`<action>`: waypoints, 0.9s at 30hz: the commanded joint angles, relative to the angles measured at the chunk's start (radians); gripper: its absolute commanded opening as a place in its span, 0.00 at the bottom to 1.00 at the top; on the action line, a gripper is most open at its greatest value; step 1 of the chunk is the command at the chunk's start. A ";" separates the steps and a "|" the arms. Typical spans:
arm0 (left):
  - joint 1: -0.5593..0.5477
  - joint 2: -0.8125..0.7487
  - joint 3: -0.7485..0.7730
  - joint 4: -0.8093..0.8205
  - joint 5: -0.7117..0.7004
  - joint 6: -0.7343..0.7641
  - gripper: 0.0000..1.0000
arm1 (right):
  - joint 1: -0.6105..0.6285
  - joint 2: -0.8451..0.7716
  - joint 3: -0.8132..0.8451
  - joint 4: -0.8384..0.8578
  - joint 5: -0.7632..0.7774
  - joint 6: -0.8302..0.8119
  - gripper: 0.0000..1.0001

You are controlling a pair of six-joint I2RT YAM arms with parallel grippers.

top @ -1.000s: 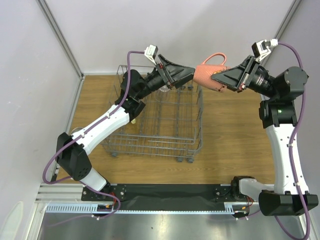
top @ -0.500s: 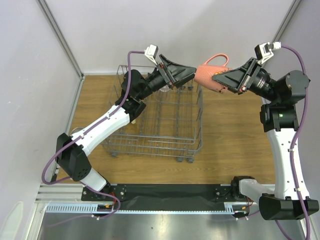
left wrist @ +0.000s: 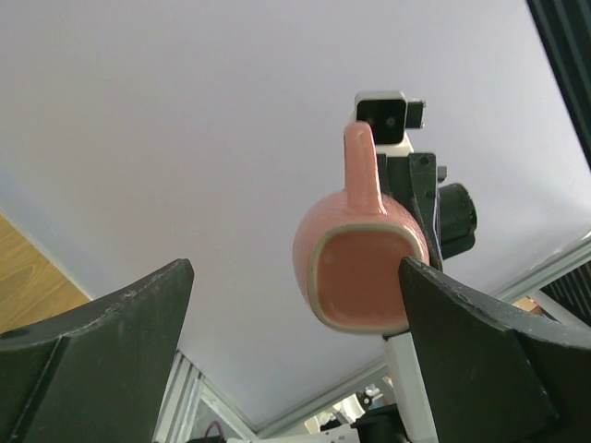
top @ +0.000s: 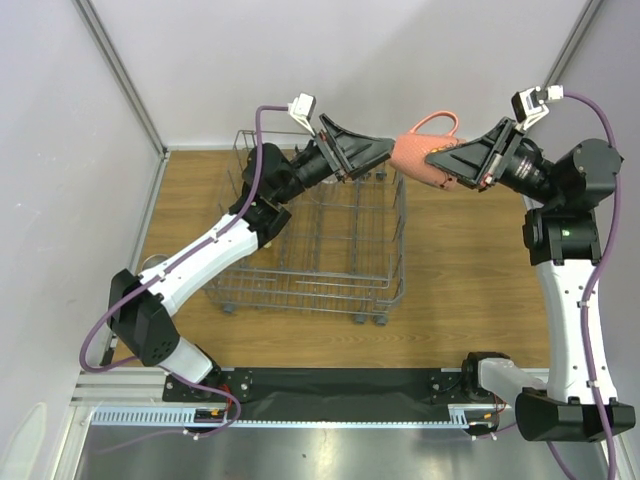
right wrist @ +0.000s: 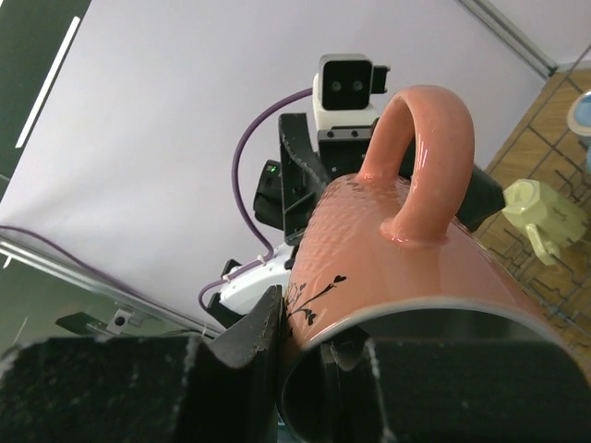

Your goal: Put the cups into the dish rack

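1. Across the tabletop (top: 480,280), the rack (top: 310,250) stands left of centre, under my left arm. Its far right corner is the part nearest the mug.
2. Between my two wrists hangs the mug (top: 412,150), up in the air just past that far right corner and resting on nothing. Its long axis lies about level, running left to right. The base faces my left wrist, the mouth faces my right wrist, and the handle stands straight up.
3. My right fingers (top: 440,160) are nearly pressed together, pinching the mug by its rim at the side of the mouth that faces the top external camera. The right wrist view suggests one finger sits inside the wall and one outside.
4. My left fingers (top: 378,152) are spread as wide as they go and hold nothing.
   - Their tips are just beside the mug's base.
   - From the left wrist the base shows in the gap between them, nearer the right-hand finger.
   - I cannot tell whether anything touches.
5. I judge this to be a handover, and it turns on that axis.
   - My left fingers would travel along it, base first, and close across the body.
   - The upright handle stays out of their way.
   - My left arm is the one nearer the rack, so the placing falls to it.
6. Past the mug, a yellow cup (right wrist: 540,212) lies among the rack's wires.
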 commanded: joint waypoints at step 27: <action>-0.063 -0.012 0.021 0.090 0.019 -0.041 1.00 | 0.094 0.031 -0.001 0.096 0.060 0.028 0.00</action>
